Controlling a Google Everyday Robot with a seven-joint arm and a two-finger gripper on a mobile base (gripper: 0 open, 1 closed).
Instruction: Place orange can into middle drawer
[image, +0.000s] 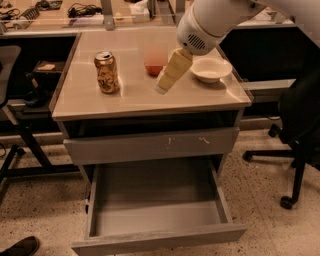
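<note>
The orange can (107, 72) stands upright on the left part of the cabinet top (100, 102). The middle drawer (155, 202) is pulled open below, with a bare grey inside. My gripper (161, 88) hangs from the white arm (210, 22) over the middle of the top. It points down and to the left, well right of the can and apart from it. It holds nothing that I can see.
A red apple (153, 68) sits just behind the gripper, partly hidden by it. A white bowl (211, 69) stands at the right of the top. A shut drawer front with pale scratches (150, 145) is above the open drawer. An office chair (300, 130) stands to the right.
</note>
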